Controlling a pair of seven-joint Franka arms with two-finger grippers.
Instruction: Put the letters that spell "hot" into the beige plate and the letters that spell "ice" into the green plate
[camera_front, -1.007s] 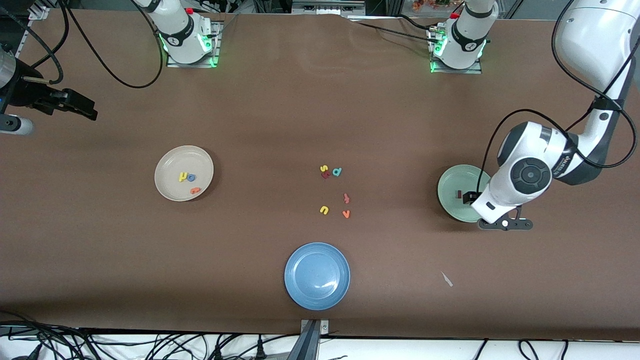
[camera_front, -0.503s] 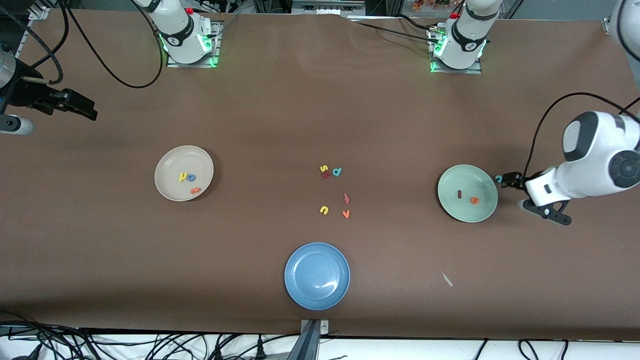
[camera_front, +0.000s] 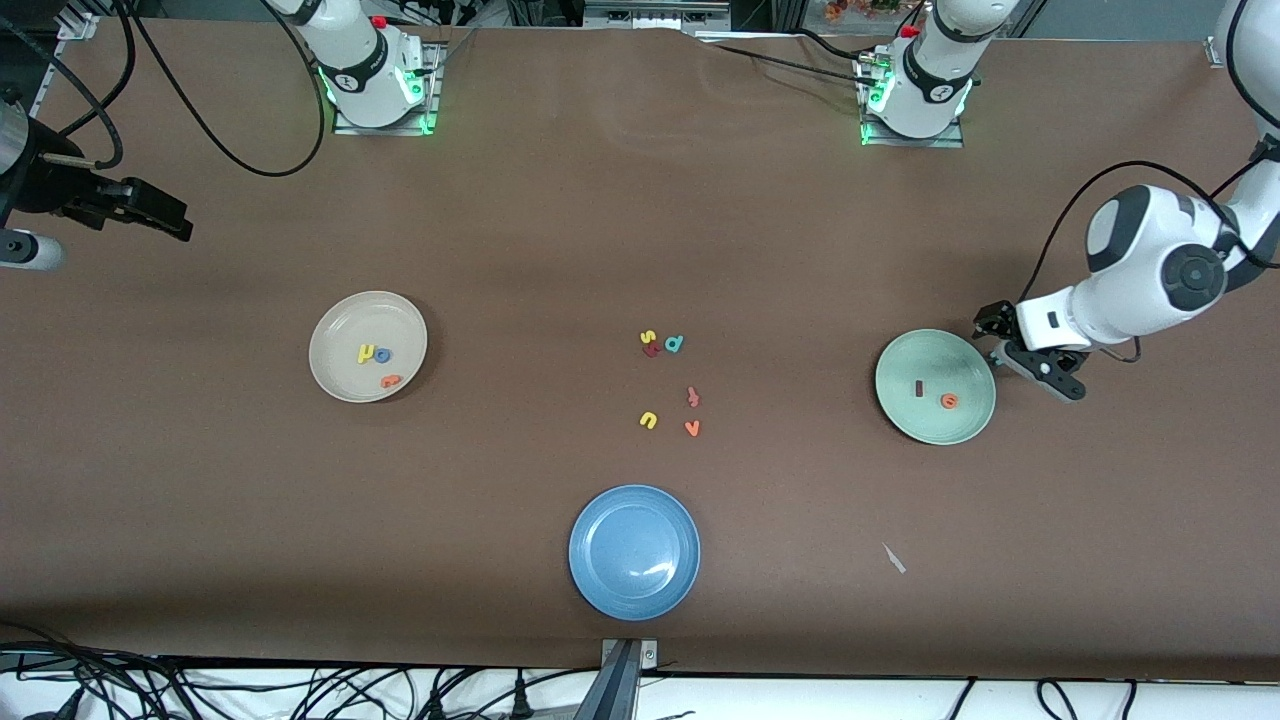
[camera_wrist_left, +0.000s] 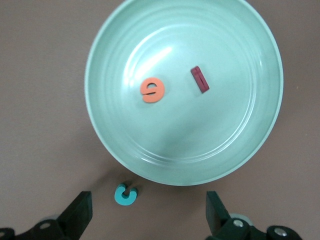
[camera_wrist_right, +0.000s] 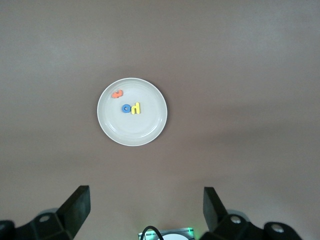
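Left gripper (camera_wrist_left: 145, 217) hangs wide open and empty, teal c (camera_wrist_left: 125, 194) on the table between its fingers, green plate (camera_wrist_left: 260, 135) just ahead. Right gripper (camera_wrist_right: 145, 212) waits high, open too, beige plate (camera_wrist_right: 150, 130) below.

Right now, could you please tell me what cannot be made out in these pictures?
Front view: the teal c is hidden under the left gripper; the left wrist view shows it outside the green plate.
Front view: the orange letter in the beige plate is too small to read.
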